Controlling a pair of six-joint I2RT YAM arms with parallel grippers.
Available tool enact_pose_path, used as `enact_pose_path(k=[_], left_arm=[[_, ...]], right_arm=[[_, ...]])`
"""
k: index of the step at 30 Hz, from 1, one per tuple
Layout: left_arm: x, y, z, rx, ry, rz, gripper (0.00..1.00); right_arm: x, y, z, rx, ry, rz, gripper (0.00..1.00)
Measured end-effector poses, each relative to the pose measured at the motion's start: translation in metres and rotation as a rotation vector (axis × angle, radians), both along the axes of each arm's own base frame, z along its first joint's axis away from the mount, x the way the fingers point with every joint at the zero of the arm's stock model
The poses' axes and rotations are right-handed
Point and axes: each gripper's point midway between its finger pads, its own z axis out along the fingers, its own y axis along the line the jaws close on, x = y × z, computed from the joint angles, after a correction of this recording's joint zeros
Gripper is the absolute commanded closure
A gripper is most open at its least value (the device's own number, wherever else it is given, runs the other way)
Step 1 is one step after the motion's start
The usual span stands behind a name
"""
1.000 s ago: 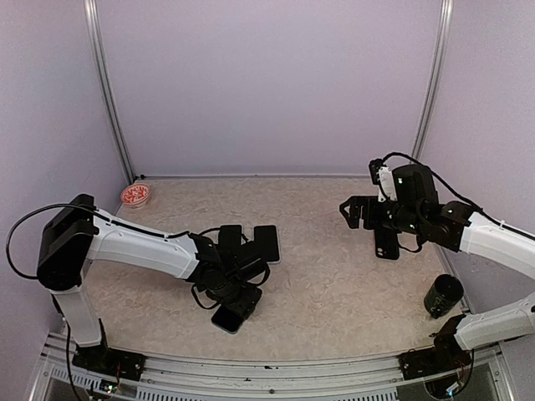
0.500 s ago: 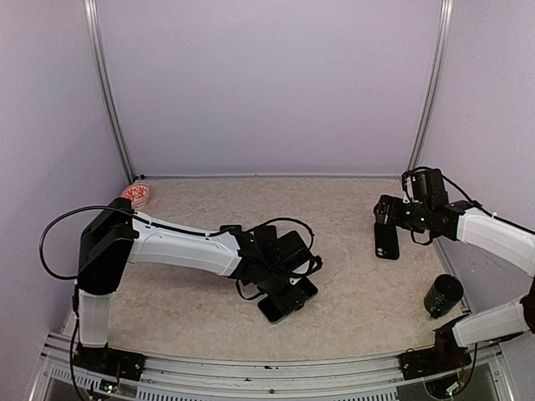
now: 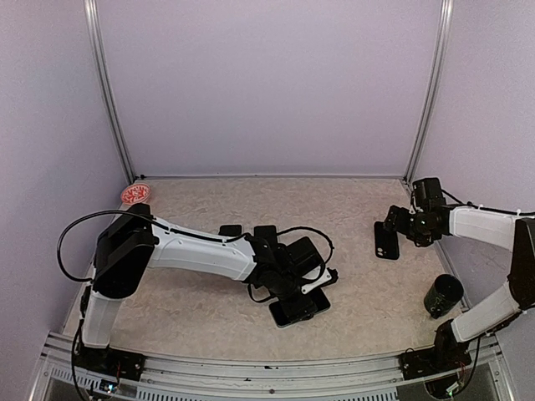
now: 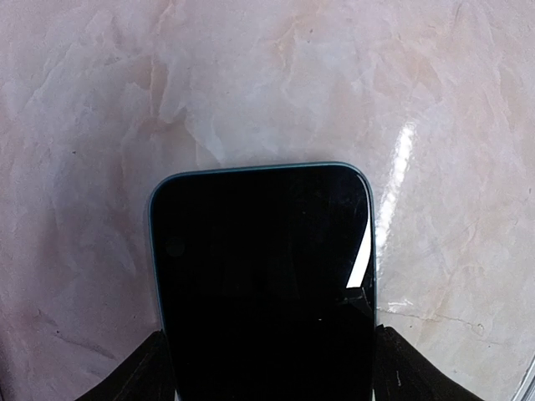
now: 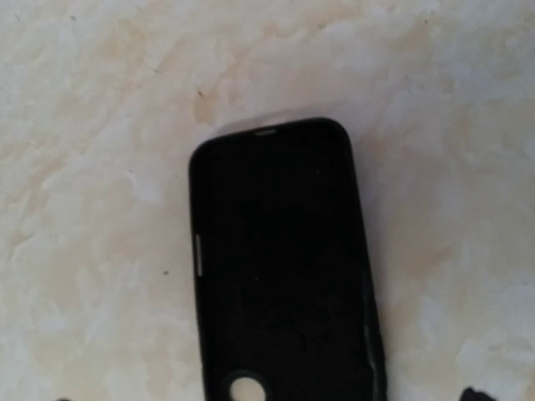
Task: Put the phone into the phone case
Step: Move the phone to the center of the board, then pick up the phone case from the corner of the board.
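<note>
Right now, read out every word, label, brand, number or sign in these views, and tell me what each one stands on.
No text can be read in any view.
phone: dark screen, nothing printed in sight.
phone case: plain black, no logo visible.
red-and-white disc at the table's far left corner: has a pattern, but it is too small to read.
black cup: no legible marking.

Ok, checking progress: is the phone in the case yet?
Out: the phone sits in the left gripper, the phone case lies empty far right.
</note>
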Motion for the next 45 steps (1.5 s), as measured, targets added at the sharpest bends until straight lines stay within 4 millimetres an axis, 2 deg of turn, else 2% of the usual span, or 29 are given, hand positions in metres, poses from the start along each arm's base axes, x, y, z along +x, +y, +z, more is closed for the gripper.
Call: enact_pose_path(k=[1,6,10,17,21,25,29,34,37,40,43,45], left_arm=[[-0.003,-0.001,-0.001,0.0,0.002,-0.024,0.21],[-0.007,-0.002,-0.001,0.001,0.007,-0.048,0.12],[-0.011,-0.005,0.0,-0.004,0.005,-0.063,0.02],[-0.01,-0.009,0.005,-0.022,0.002,-0.059,0.01],[-0.007,-0.012,0.021,-0.055,-0.009,-0.029,0.01],[0.003,-0.014,0.054,-0.125,-0.055,0.039,0.01],[0.009,0.001,0.09,-0.209,-0.095,0.138,0.01],[0.01,0.027,0.117,-0.281,-0.111,0.251,0.01],[0.008,0.044,0.125,-0.312,-0.117,0.304,0.01],[0.008,0.057,0.131,-0.33,-0.123,0.351,0.01],[0.008,0.066,0.132,-0.346,-0.122,0.389,0.01],[0.008,0.07,0.129,-0.35,-0.117,0.411,0.01]], right_arm=[[0.001,-0.002,-0.009,0.001,0.024,-0.007,0.02],[0.003,-0.008,-0.017,0.003,0.038,-0.027,0.07],[0.003,-0.016,-0.034,-0.002,0.084,-0.049,0.11],[0.01,-0.026,-0.056,-0.015,0.149,-0.064,0.26],[0.028,-0.028,-0.053,-0.032,0.142,-0.051,0.37],[0.049,-0.028,-0.044,-0.055,0.122,-0.028,0.45],[0.068,-0.03,-0.043,-0.09,0.119,-0.008,0.47],[0.073,-0.04,-0.064,-0.11,0.172,-0.005,0.49],[0.07,-0.042,-0.077,-0.115,0.207,0.0,0.52],[0.069,-0.041,-0.086,-0.115,0.23,0.013,0.63],[0.07,-0.039,-0.088,-0.108,0.23,0.029,0.68],[0.071,-0.037,-0.088,-0.1,0.228,0.036,0.76]])
